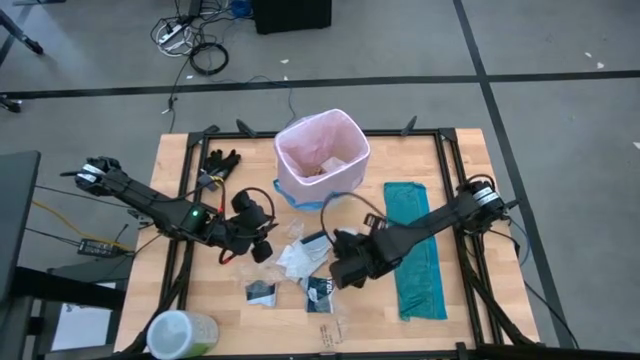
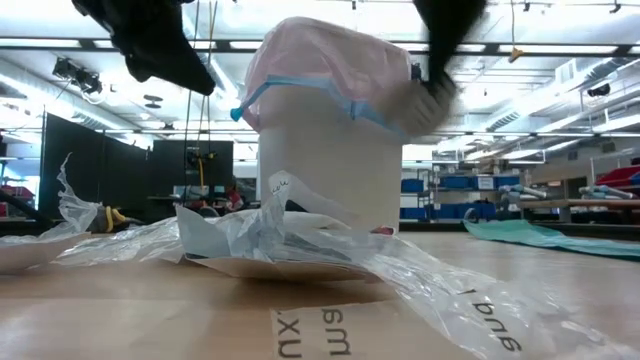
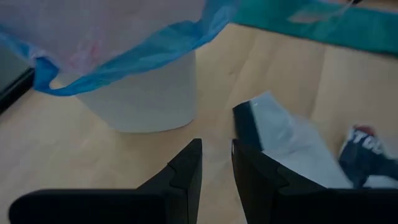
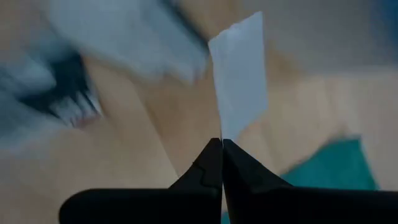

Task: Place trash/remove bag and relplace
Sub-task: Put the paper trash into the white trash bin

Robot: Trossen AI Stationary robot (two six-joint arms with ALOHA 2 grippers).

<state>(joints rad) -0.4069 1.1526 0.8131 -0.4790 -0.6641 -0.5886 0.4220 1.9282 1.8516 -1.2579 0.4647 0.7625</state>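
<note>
A white bin (image 1: pixel 322 150) lined with the pale pink bag (image 2: pixel 320 60), blue band (image 3: pixel 130 53) at its rim, stands at the table's far middle. Trash scraps (image 1: pixel 300 262) lie in front of it: white papers and black-and-white packets (image 1: pixel 320 292). My left gripper (image 1: pixel 264 238) hovers left of the scraps, near the bin's foot, narrowly open and empty; it also shows in its wrist view (image 3: pixel 216 158). My right gripper (image 1: pixel 340 268) is above the scraps, shut on a white paper scrap (image 4: pixel 239 81). My right gripper pinches the white paper scrap by its near edge (image 4: pixel 222 132) between its two fingertips. The scrap stands out beyond the fingers, clear of the table.
A teal-green bag (image 1: pixel 415 250) lies flat on the table's right side. A black glove (image 1: pixel 220 160) lies at the far left, a white tub (image 1: pixel 180 335) at the near left corner. Clear plastic and printed cardboard (image 2: pixel 310 335) lie close to the low camera.
</note>
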